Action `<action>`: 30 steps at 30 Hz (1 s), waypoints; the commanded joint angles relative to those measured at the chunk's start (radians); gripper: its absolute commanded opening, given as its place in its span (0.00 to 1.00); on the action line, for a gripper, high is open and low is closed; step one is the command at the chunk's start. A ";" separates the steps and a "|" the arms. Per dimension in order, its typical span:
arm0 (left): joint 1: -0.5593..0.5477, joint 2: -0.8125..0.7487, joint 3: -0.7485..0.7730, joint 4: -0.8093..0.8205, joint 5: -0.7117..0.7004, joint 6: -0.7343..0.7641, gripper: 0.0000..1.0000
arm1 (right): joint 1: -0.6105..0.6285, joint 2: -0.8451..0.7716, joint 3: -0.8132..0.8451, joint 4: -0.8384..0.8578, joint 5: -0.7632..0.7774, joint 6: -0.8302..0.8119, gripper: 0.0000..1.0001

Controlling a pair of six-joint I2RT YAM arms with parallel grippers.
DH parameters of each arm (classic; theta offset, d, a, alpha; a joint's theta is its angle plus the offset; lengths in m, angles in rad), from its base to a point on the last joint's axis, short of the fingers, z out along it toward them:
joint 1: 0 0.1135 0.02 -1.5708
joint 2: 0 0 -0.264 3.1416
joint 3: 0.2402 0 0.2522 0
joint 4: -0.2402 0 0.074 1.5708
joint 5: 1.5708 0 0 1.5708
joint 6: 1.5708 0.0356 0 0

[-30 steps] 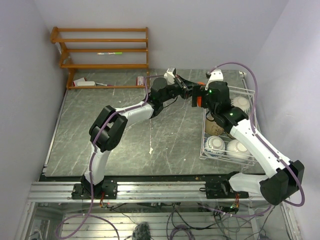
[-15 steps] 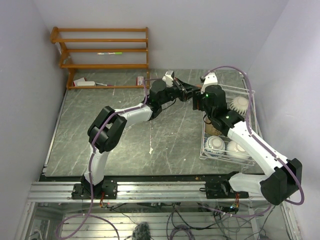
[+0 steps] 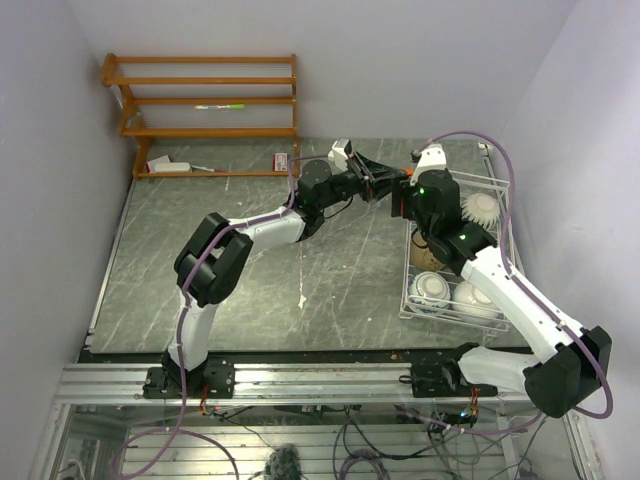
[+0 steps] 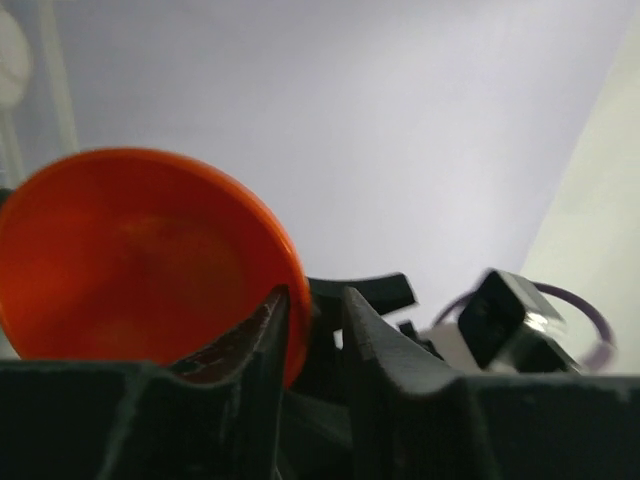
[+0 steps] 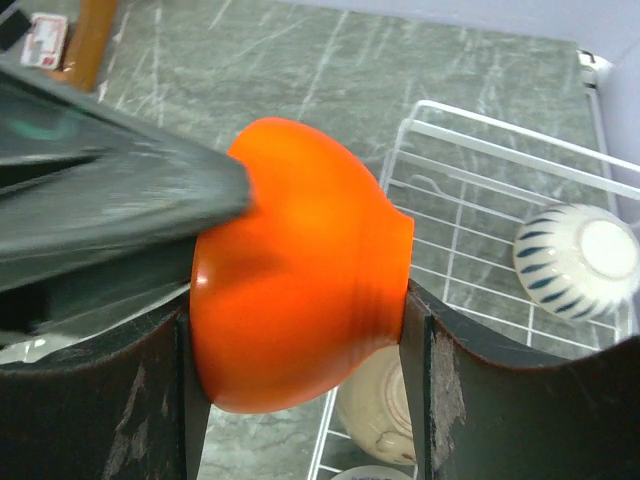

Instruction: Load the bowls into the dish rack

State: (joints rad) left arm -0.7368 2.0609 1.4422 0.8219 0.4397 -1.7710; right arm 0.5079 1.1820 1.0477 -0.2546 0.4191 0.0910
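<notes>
The orange-red bowl (image 3: 397,206) hangs above the table beside the far left corner of the white wire dish rack (image 3: 500,190). My right gripper (image 3: 400,195) is shut on it, one finger on its rim side and one on its base (image 5: 300,310). My left gripper (image 3: 385,188) straddles the bowl's rim (image 4: 315,310), one finger inside the bowl (image 4: 140,260), with a small gap between the rim and the outer finger. In the rack lie the blue-and-white bowl (image 3: 482,207) (image 5: 577,260), a tan bowl (image 3: 428,255) (image 5: 375,405) and two pale bowls (image 3: 430,290) (image 3: 475,298).
A brown wooden shelf unit (image 3: 205,100) stands at the far left against the wall. A small white object (image 3: 168,166) and a small card (image 3: 283,160) lie by its foot. The right wall runs close behind the rack (image 5: 480,130).
My right wrist has shifted a little to the right and back. Both grippers stay together at the orange-red bowl. The bowls in the rack have not moved.
</notes>
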 commanded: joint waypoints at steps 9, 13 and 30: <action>0.026 -0.060 0.030 0.153 0.087 -0.024 0.81 | -0.020 -0.060 0.074 -0.076 0.167 0.071 0.00; 0.068 -0.097 -0.045 0.110 0.076 0.040 0.99 | -0.020 -0.074 0.088 -0.111 0.204 0.084 0.00; 0.327 -0.472 -0.387 -0.255 0.034 0.534 1.00 | -0.096 0.175 0.225 -0.345 0.464 0.260 0.00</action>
State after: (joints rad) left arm -0.4393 1.7344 1.0805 0.6796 0.4816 -1.4265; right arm 0.4660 1.3045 1.2480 -0.5388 0.7826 0.2775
